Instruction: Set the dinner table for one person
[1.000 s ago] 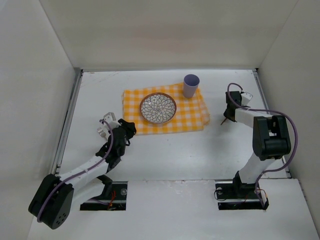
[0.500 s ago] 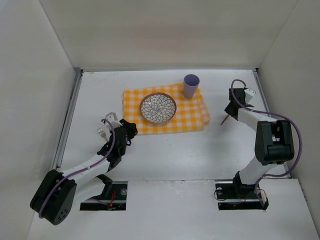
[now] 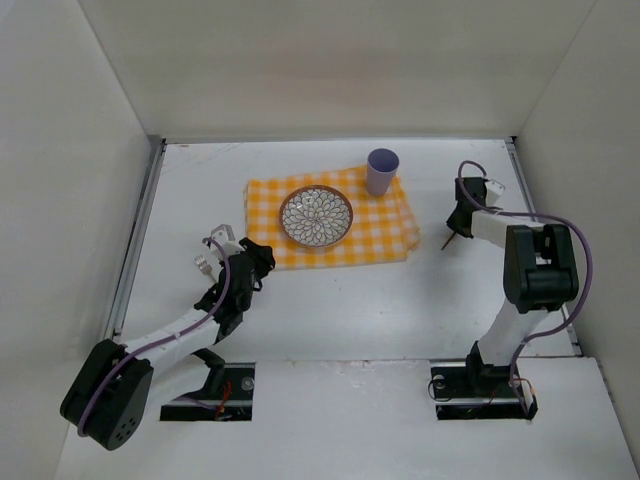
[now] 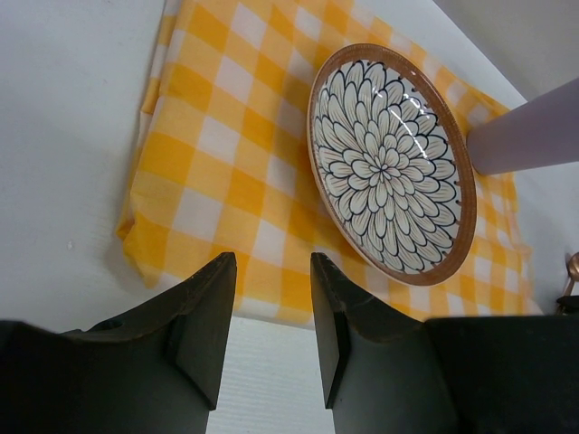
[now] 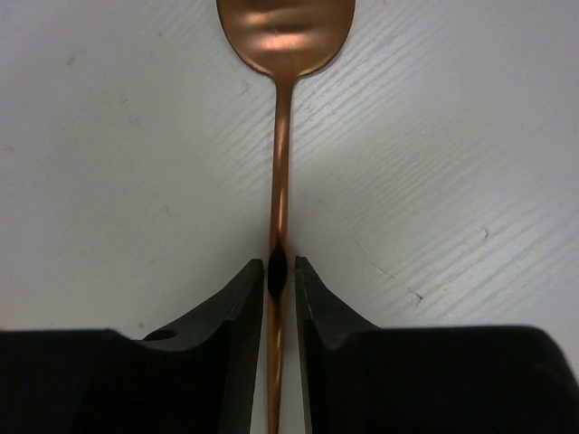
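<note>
A copper spoon (image 5: 282, 136) lies flat on the white dinner table (image 3: 350, 300), right of the checked cloth, its tip showing in the top view (image 3: 446, 241). My right gripper (image 5: 280, 267) points down over it. Its jaws straddle the thin handle with a narrow slit of table on each side, so it is barely open. My left gripper (image 4: 273, 271) is open and empty, low over the table at the cloth's near left corner (image 3: 255, 256). A flower-patterned plate (image 3: 316, 216) sits on the yellow-and-white cloth (image 3: 385, 235), with a lilac cup (image 3: 381, 171) at the cloth's far right.
Pale walls close in the table on the left, back and right. The right arm's white link (image 3: 500, 232) stretches across the table's right side. In the left wrist view, the plate (image 4: 389, 163) and cup (image 4: 534, 136) are just ahead.
The right wrist has shifted slightly above the spoon. The left gripper has barely moved.
</note>
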